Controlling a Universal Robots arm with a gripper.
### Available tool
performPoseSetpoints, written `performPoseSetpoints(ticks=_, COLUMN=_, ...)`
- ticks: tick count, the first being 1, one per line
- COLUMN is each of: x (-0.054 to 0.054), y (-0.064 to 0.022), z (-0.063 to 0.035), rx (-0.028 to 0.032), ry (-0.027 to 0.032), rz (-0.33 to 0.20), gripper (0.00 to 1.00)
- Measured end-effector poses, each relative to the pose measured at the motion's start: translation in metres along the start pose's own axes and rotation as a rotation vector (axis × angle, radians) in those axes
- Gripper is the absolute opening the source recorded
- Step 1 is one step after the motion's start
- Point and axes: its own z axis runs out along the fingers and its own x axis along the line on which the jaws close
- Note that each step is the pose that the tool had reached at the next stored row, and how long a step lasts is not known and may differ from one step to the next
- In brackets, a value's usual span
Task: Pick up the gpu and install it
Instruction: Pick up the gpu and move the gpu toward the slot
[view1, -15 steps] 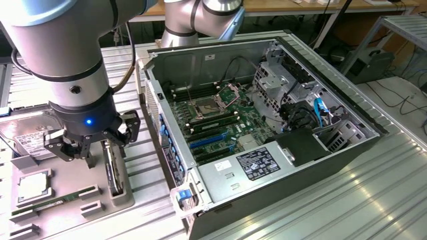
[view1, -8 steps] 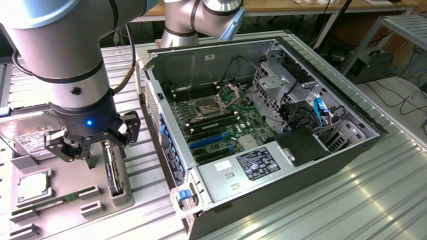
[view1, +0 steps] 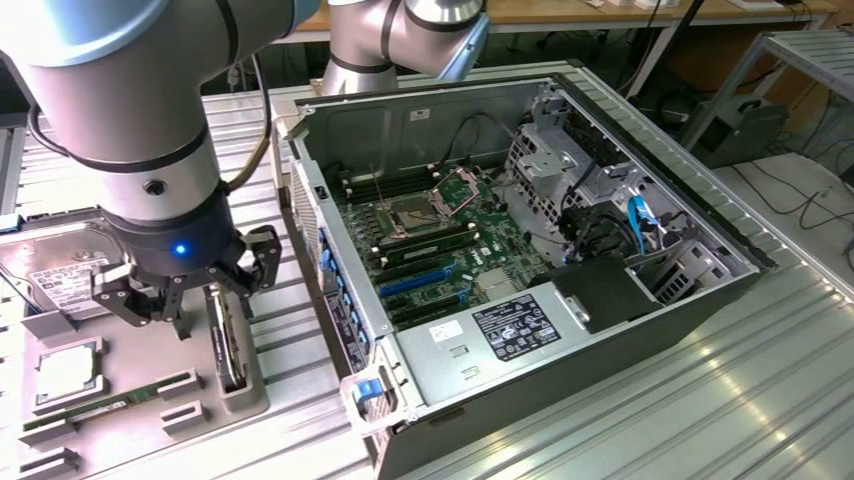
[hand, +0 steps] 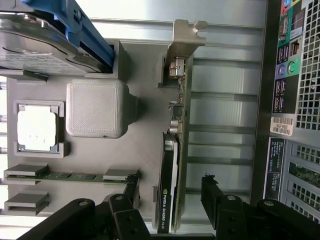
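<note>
Exterior view's left: the gpu (view1: 230, 345) stands on edge in the gray tray (view1: 134, 365). The gripper (view1: 187, 300) hovers over it, fingers (hand: 212, 197) spread either side, not touching. It's the pick-up step, and a grip needs square closing. The open computer case (view1: 400, 120) sits right.

The gpu (hand: 175, 165) is black, green and silver — the tray (hand: 147, 125) is plain grey — the motherboard (view1: 497, 245) is green.
</note>
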Motion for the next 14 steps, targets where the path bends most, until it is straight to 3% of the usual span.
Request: performPoseSetpoints(ticks=14, x=0.0, y=0.0001, z=0.0069, rx=0.0, ry=0.0, rz=0.001, gripper=0.62)
